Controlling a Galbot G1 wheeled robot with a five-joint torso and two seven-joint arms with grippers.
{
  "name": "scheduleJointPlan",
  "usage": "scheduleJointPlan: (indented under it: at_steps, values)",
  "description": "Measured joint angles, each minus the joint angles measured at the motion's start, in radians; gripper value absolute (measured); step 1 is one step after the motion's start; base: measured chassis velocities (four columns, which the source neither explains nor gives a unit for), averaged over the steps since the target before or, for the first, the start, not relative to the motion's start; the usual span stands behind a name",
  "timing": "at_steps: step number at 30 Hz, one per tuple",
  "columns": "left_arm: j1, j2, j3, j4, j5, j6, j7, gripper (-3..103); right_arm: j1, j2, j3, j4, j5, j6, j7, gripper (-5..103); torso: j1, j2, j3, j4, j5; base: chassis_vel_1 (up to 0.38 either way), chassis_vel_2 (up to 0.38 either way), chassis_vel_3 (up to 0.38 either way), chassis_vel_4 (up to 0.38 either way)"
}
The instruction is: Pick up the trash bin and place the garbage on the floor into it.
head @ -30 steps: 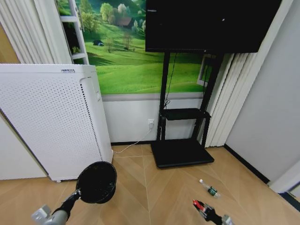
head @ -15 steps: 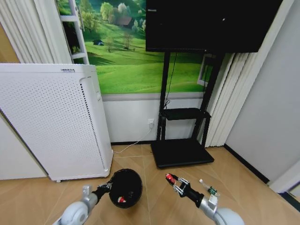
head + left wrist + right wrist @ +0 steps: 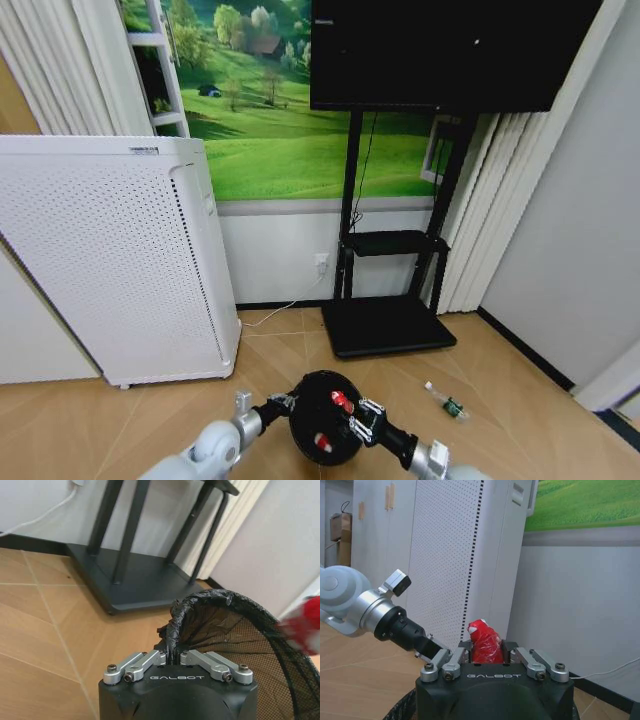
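The left gripper [image 3: 174, 656] is clamped on the rim of the bin [image 3: 322, 415], a light mesh bin held off the floor. The right gripper [image 3: 486, 654] pinches a soft, probably crumpled red wrapper [image 3: 485, 642] over it.

A living-room sort of space — herringbone wood floor [image 3: 560, 400], a big dark television [image 3: 440, 50] on a black stand [image 3: 385, 325], a tall white air purifier [image 3: 110, 260] against the wall, pale curtains [image 3: 490, 200], and a green meadow mural [image 3: 270, 110] — homely, though staged.
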Motion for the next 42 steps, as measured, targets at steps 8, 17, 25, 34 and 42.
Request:
scheduleJointPlan:
  at_steps: [8,17,25,34,42]
  values:
    - [0.092,0.003,-0.129,-0.046,0.009,0.0,0.02,7,-0.009,0.011,-0.014,-0.014,0.018,0.021,-0.035,49,0.0,0.0,0.0,0.0003,-0.0001,0.0,0.0,0.0,0.0]
    - [0.195,-0.04,-0.269,-0.074,0.013,0.001,-0.005,7,-0.04,0.036,-0.011,0.008,0.068,0.016,-0.003,82,0.0,0.0,0.0,-0.0001,-0.0004,0.0,0.0,0.0,0.0]
    - [0.243,-0.089,-0.468,-0.117,-0.093,0.019,-0.226,7,-0.097,0.073,0.049,0.027,0.134,0.027,0.018,100,0.0,0.0,0.0,0.0005,-0.0002,0.0,0.0,0.0,0.0]
    - [0.313,-0.104,-0.632,-0.159,-0.142,0.015,-0.344,7,-0.139,0.111,0.077,0.04,0.155,0.021,0.025,100,0.0,0.0,0.0,0.0005,-0.0003,-0.061,-0.104,0.061,0.104]
    - [0.43,-0.143,-0.709,-0.196,-0.112,0.018,-0.307,7,-0.097,0.109,0.065,-0.053,0.12,0.022,0.046,100,0.0,0.0,0.0,0.0002,0.0,-0.146,-0.257,0.155,0.275]
